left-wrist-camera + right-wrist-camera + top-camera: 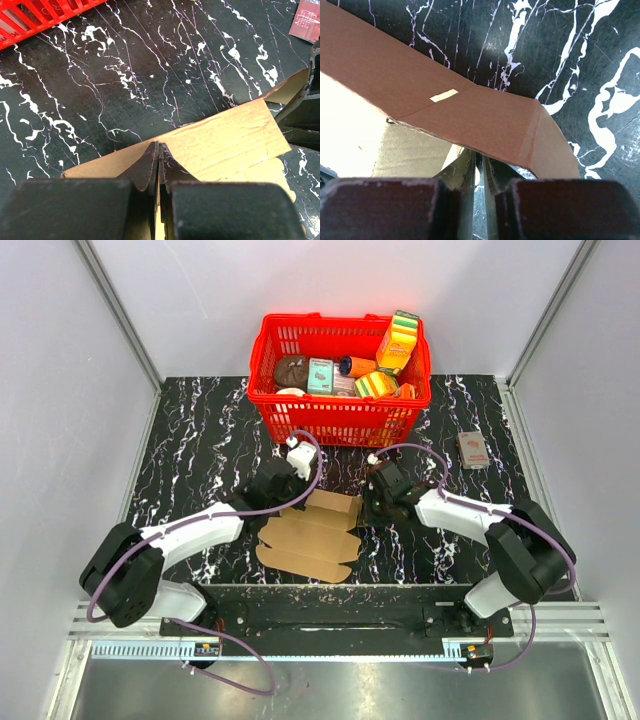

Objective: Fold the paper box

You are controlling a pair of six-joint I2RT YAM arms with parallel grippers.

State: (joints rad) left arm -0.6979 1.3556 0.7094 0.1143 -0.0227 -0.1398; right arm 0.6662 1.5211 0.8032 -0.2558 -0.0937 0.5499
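Matt brown corrugated cardboard for the paper box (310, 538), dull and faintly fibrous (paler on the inner face). Smooth, glossy black stone-look finish with white veining on the table top (200, 440). Shiny red moulded plastic, open lattice, for the basket (335, 425). Smooth white semi-gloss plastic shell on the left arm (195, 530). Dull grey ribbed metal along the base rail (590, 618).
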